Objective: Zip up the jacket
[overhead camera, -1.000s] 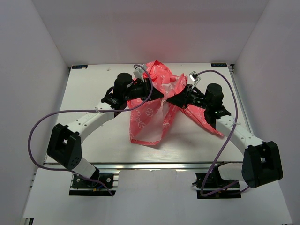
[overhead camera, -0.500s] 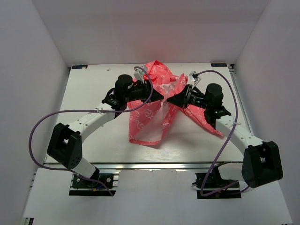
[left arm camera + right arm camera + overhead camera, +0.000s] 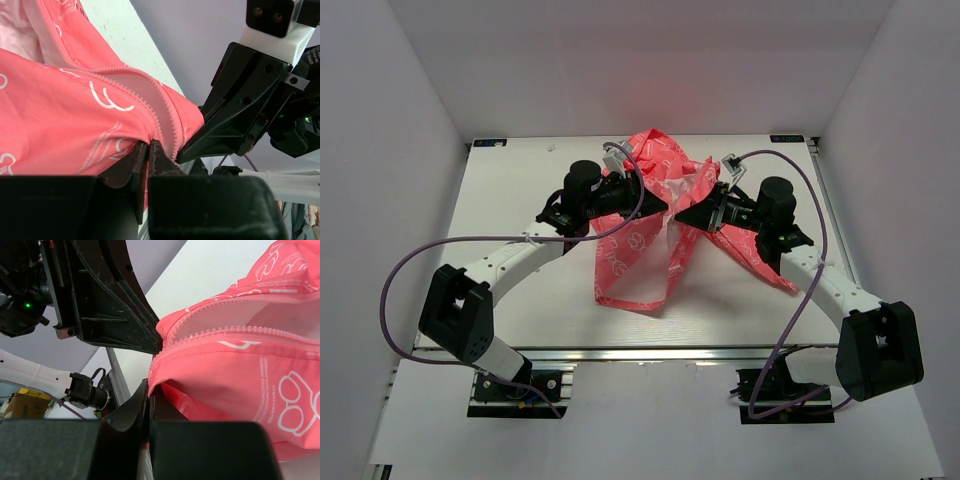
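The coral-pink jacket point(image 3: 640, 250) with white print hangs lifted above the middle of the table, bunched between both arms. My left gripper point(image 3: 664, 206) is shut on the jacket's front edge by the zipper teeth point(image 3: 165, 112). My right gripper point(image 3: 680, 216) is shut on the facing front edge of the jacket point(image 3: 240, 365), tip to tip with the left one. The two zipper edges point(image 3: 225, 332) lie apart, with pale lining showing between them. The zipper slider is not visible.
The white table point(image 3: 520, 190) is walled in by grey panels on the left, right and back. Purple cables point(image 3: 450, 245) loop from both arms. An aluminium rail point(image 3: 660, 352) runs along the near edge.
Both grippers have stayed shut on the jacket and shifted only slightly; the fabric hangs much as before.
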Robot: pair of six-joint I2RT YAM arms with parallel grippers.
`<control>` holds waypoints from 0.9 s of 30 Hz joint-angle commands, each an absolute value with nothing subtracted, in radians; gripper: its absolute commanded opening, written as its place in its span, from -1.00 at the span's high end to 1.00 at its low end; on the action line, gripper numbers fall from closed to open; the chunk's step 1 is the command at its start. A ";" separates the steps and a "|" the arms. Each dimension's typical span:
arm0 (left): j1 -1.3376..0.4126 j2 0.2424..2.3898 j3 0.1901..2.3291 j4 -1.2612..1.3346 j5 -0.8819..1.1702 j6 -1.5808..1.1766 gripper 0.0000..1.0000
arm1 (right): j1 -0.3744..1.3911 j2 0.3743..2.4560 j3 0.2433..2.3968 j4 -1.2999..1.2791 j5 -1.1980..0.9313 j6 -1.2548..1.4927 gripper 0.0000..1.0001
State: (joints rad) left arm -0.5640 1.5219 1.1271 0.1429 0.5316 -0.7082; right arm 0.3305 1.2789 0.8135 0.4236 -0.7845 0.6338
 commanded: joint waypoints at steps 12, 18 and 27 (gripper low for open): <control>-0.563 1.451 1.097 0.216 0.540 -0.724 1.00 | 0.336 1.290 0.873 0.425 -0.733 0.687 1.00; -0.563 1.450 1.097 0.215 0.531 -0.729 1.00 | 0.336 1.293 0.879 0.399 -0.732 0.664 1.00; -0.563 1.463 1.106 0.206 0.537 -0.733 1.00 | 0.336 1.279 0.857 0.458 -0.748 0.686 1.00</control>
State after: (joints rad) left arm -0.5640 1.5089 1.1011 0.1879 0.5293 -0.7254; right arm 0.3325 1.2938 0.8303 0.3920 -0.7361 0.6758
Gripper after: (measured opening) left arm 0.156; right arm 0.013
